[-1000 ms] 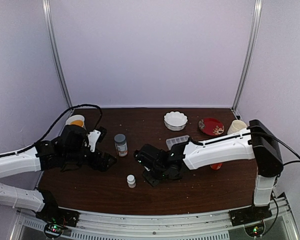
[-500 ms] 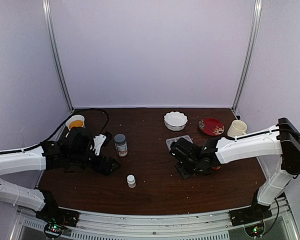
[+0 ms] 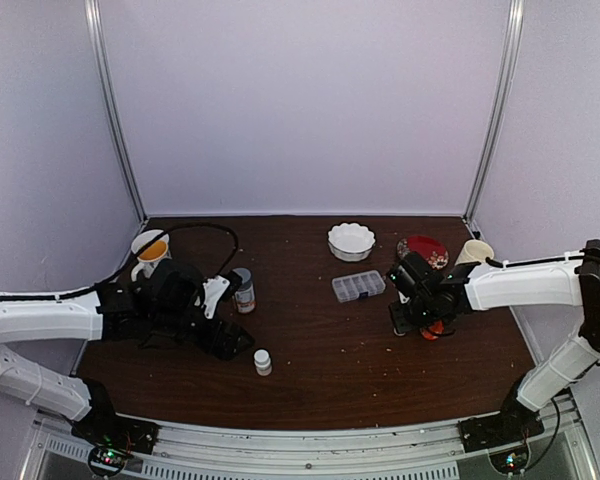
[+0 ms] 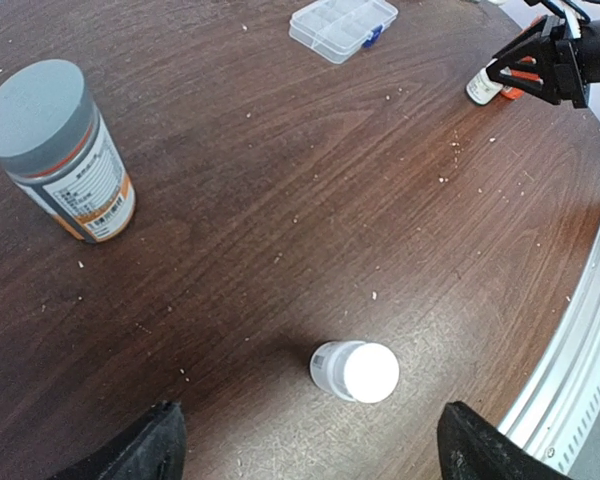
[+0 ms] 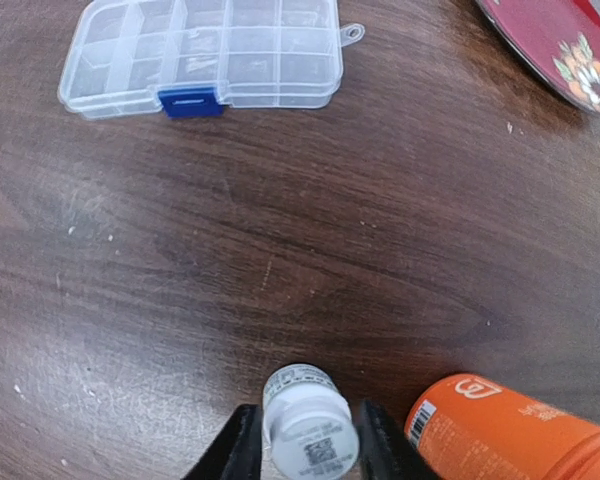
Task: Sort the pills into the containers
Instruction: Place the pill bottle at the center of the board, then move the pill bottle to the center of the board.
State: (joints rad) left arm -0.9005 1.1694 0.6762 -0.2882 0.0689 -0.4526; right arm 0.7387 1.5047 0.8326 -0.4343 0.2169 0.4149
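The right gripper point(image 5: 305, 450) has swung from the middle of the table to its right side, jaws opening around a small white bottle point(image 5: 308, 415) just beside the orange bottle point(image 5: 520, 430). The clear organizer box point(image 5: 205, 55) now shows fully, near its left. The left gripper point(image 4: 315, 455) has crept toward the centre, jaws wide apart above a second white bottle point(image 4: 355, 370), with pale specks point(image 4: 374, 295) scattered over the tabletop point(image 4: 280, 150).

The surface point(image 4: 280, 180) is dark brown wood grain, flecked with whitish specks point(image 4: 374, 295). The organizer box point(image 5: 205, 50) is clear with a blue latch. At the right, the plate point(image 5: 560, 50) is red with a floral pattern. The orange bottle point(image 5: 520, 430) carries white markings, and the small bottle point(image 5: 308, 430) is white. The left jar point(image 4: 60, 150) has a grey lid and an orange-and-white label. The far bowl point(image 3: 351, 241) is white.
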